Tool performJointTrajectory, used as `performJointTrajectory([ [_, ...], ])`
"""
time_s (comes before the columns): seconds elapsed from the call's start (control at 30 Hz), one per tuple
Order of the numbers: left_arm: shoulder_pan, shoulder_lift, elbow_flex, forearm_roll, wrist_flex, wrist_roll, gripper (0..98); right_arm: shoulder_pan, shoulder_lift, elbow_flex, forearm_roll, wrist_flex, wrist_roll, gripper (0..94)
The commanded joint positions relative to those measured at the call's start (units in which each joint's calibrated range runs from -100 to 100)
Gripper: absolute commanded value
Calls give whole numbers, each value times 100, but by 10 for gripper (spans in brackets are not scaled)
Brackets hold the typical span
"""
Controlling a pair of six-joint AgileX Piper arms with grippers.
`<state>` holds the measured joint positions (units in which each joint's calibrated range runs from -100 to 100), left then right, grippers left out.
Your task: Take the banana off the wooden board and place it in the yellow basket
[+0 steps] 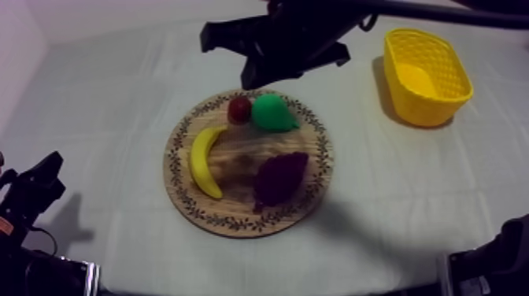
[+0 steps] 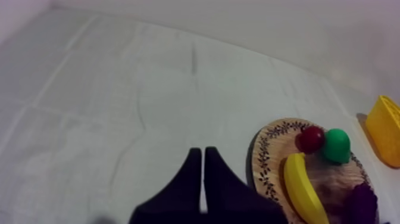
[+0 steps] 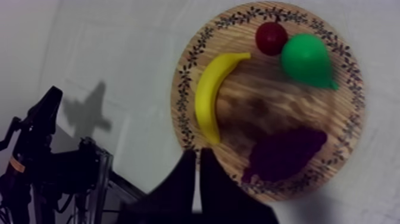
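Seen from above, a round wooden board (image 1: 178, 186) sits at the centre of the frame on pale cloth. The banana (image 1: 206, 162) lies flat on the board's left half, with its curve bowing toward the left rim and bare wood beside it. A small red fruit (image 1: 239, 109) and a green pear (image 1: 271, 112) sit at the board's upper edge. The red fruit is just beside the banana's upper tip. Dark grapes (image 1: 279, 179) fill the board's lower right. The yellow basket (image 1: 441, 102) stands at upper right, well apart from the board.

My right arm reaches in across the top of the frame, above the board's upper edge. My right gripper (image 3: 198, 154) looks down on the board with its fingers pressed together in a narrow wedge, holding nothing. My left gripper (image 2: 203, 152), at lower left, is likewise closed and empty.

I judge the banana to be a light, stiff, smooth toy that may slip. I would pinch it across its middle, the narrow way, clear of the red fruit.
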<state>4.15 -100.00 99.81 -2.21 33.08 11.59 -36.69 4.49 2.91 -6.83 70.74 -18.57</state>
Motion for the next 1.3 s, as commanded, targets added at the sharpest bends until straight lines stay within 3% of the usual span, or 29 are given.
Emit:
performJointTrajectory([
  [0.0,1,0,-3,-1,-1,-1,1,-70,140,-103,26,3,-59,16],
  [0.2,1,0,-3,-1,-1,1,1,-126,594,-343,47,-6,-163,28],
  [0.5,1,0,-3,-1,-1,-1,1,41,1380,-623,-135,-229,-56,63],
  [0.57,1,0,-3,-1,-1,-1,1,60,1472,-638,-170,-294,-57,160],
  [0.73,1,0,-3,-1,-1,1,1,64,1667,-565,-319,-481,-37,580],
  [0.83,1,0,-3,-1,-1,-1,1,61,1811,-573,-481,-534,90,728],
  [1.0,1,0,-3,-1,-1,0,1,29,2178,-890,-589,-424,157,818],
  [1.27,1,0,-3,-1,-1,1,1,8,2955,-1616,-705,-64,293,839],
])
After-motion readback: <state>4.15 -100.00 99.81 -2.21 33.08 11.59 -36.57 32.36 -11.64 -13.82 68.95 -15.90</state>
